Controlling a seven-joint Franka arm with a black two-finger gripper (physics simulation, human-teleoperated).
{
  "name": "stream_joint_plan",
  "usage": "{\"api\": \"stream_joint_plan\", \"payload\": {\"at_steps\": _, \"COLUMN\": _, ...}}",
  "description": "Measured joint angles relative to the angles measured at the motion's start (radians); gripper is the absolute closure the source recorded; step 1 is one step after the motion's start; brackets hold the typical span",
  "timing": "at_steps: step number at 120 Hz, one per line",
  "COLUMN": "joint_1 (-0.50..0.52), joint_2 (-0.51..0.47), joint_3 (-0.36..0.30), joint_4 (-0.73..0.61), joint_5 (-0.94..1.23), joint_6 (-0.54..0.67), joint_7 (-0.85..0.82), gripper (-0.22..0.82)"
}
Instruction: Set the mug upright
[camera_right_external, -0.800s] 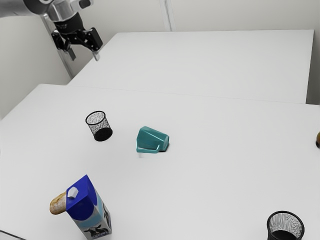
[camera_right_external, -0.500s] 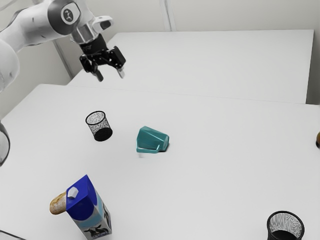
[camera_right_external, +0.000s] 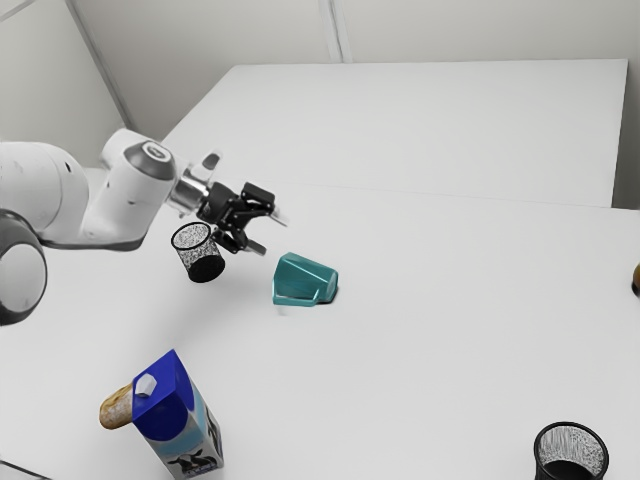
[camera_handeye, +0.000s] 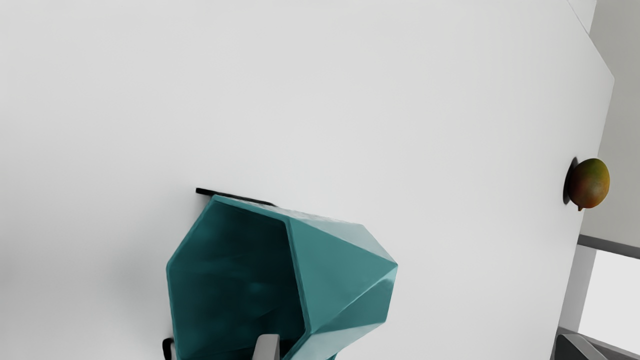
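Since the mug (camera_right_external: 304, 281) lies on its side on the table (camera_right_external: 430, 340), near my wide-open, empty gripper (camera_right_external: 271, 235), upright isn't met; grip, tip-up and release look left to do.

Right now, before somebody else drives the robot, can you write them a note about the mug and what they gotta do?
Gripper: open, close to the mug, not holding it.
Mug: on its side on the table, its mouth toward the exterior view's left. The mesh cup stands nearby.
Done: the open fingers are close to the mug; it isn't upright.
Left: grip it, turn it base-down, let go.
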Motion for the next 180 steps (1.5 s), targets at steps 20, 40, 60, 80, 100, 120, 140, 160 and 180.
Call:
{"api": "stream_joint_plan", "payload": {"at_steps": 20, "joint_1": 0.003, "joint_2": 0.065, "joint_3": 0.007, "joint_4": 0.023, "joint_5": -0.033, "joint_6": 0.019, "joint_7": 0.104, "gripper": 0.0}}
{"api": "stream_joint_plan", "payload": {"at_steps": 40, "joint_1": 0.002, "joint_2": 0.105, "joint_3": 0.005, "joint_4": 0.018, "joint_5": -0.068, "joint_6": 0.028, "joint_7": 0.182, "gripper": 0.0}}
{"api": "stream_joint_plan", "payload": {"at_steps": 60, "joint_1": 0.001, "joint_2": 0.114, "joint_3": -0.016, "joint_4": 0.01, "joint_5": -0.102, "joint_6": 0.024, "joint_7": 0.242, "gripper": 0.0}}
{"api": "stream_joint_plan", "payload": {"at_steps": 80, "joint_1": 0.001, "joint_2": 0.114, "joint_3": -0.038, "joint_4": -0.004, "joint_5": -0.138, "joint_6": 0.015, "joint_7": 0.288, "gripper": 0.0}}
{"api": "stream_joint_plan", "payload": {"at_steps": 100, "joint_1": 0.003, "joint_2": 0.113, "joint_3": -0.048, "joint_4": -0.005, "joint_5": -0.171, "joint_6": 0.008, "joint_7": 0.323, "gripper": 0.14}}
{"api": "stream_joint_plan", "payload": {"at_steps": 120, "joint_1": 0.004, "joint_2": 0.107, "joint_3": -0.049, "joint_4": -0.005, "joint_5": -0.193, "joint_6": -0.003, "joint_7": 0.349, "gripper": 0.53}}
{"api": "stream_joint_plan", "payload": {"at_steps": 140, "joint_1": 0.004, "joint_2": 0.091, "joint_3": -0.049, "joint_4": -0.005, "joint_5": -0.201, "joint_6": -0.017, "joint_7": 0.369, "gripper": 0.69}}
{"api": "stream_joint_plan", "payload": {"at_steps": 160, "joint_1": 0.004, "joint_2": 0.083, "joint_3": -0.052, "joint_4": -0.005, "joint_5": -0.209, "joint_6": -0.026, "joint_7": 0.383, "gripper": 0.75}}
{"api": "stream_joint_plan", "payload": {"at_steps": 180, "joint_1": 0.005, "joint_2": 0.026, "joint_3": -0.088, "joint_4": 0.01, "joint_5": -0.184, "joint_6": -0.023, "joint_7": 0.385, "gripper": 0.77}}
